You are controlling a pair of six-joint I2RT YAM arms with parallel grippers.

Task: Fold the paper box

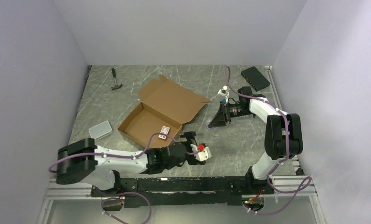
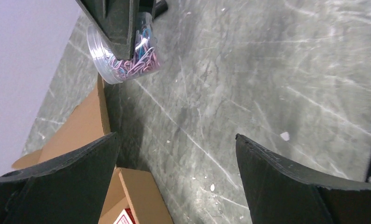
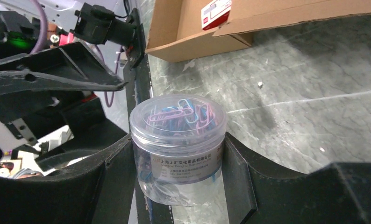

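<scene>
Paper box (image 1: 162, 109) lying open left of mid desk (image 1: 239, 140), lid splayed far-right. Probably light, stiff corrugated, bending only at creases, so best taken by flap edges. Left jaws wide open, empty; right jaws clamped round paper-clip tub (image 3: 178, 144)

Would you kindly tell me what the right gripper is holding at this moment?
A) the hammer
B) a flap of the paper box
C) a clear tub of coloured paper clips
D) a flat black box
C: in the right wrist view, the right gripper clamps the clear tub of paper clips from both sides.
</scene>
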